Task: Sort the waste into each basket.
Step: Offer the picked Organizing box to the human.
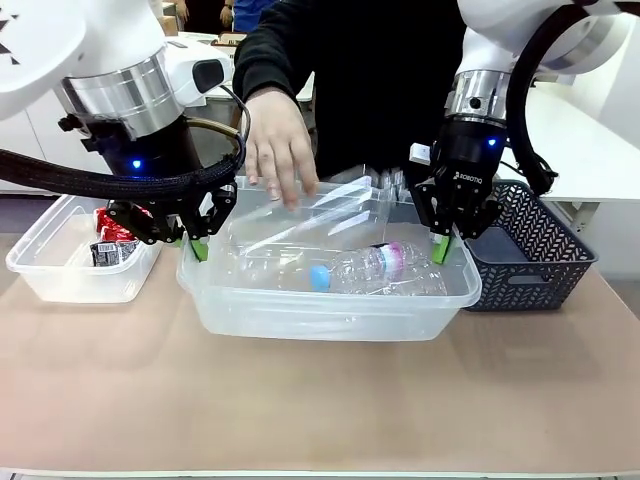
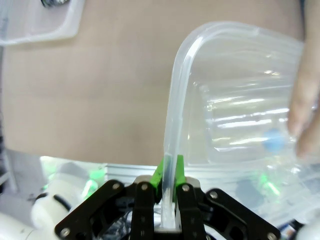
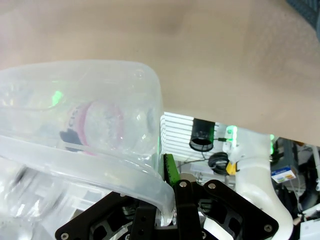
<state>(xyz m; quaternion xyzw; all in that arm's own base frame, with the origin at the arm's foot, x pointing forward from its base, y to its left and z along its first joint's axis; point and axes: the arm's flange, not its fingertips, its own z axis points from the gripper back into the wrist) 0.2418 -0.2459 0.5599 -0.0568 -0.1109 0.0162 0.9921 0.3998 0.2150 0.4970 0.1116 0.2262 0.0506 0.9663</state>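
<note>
On the left a small clear tub (image 1: 50, 262) holds red packets (image 1: 110, 224) and a dark packet (image 1: 112, 252). The left claw (image 1: 199, 246) pinches the thick rim of the big clear tub (image 1: 330, 310); inside lie clear bottles (image 1: 375, 268). A person's hand (image 1: 280, 150) reaches in. The right claw (image 1: 443, 247) pinches the opposite rim. A grey lattice basket (image 1: 545, 255) stands rightmost.

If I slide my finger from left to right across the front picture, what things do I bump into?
Small clear tub with red packets → left hand pinching the big tub's rim → big clear tub with a plastic bottle inside → right hand on the other rim → dark grey basket.
</note>
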